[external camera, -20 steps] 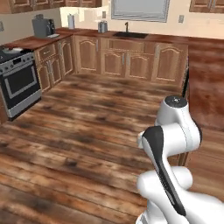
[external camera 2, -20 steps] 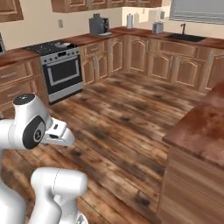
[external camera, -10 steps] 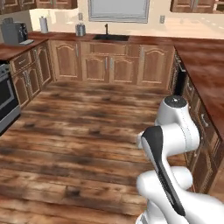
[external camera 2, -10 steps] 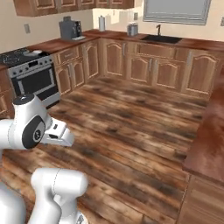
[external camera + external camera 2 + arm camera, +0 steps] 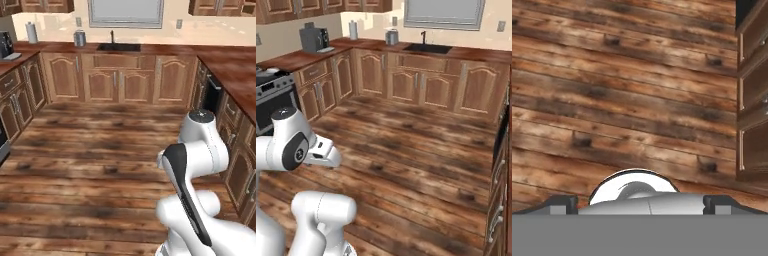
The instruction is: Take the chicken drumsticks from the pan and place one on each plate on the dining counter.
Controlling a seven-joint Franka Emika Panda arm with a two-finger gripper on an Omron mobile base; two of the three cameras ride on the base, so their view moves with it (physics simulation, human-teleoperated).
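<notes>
Gripper jaws wide apart, empty, tips low in hand view, over plank floor. Plates out of frame; pan partly in view on stove at left edge of right base view. Judgement: transit step, keep arm tucked, clear cabinets.
</notes>
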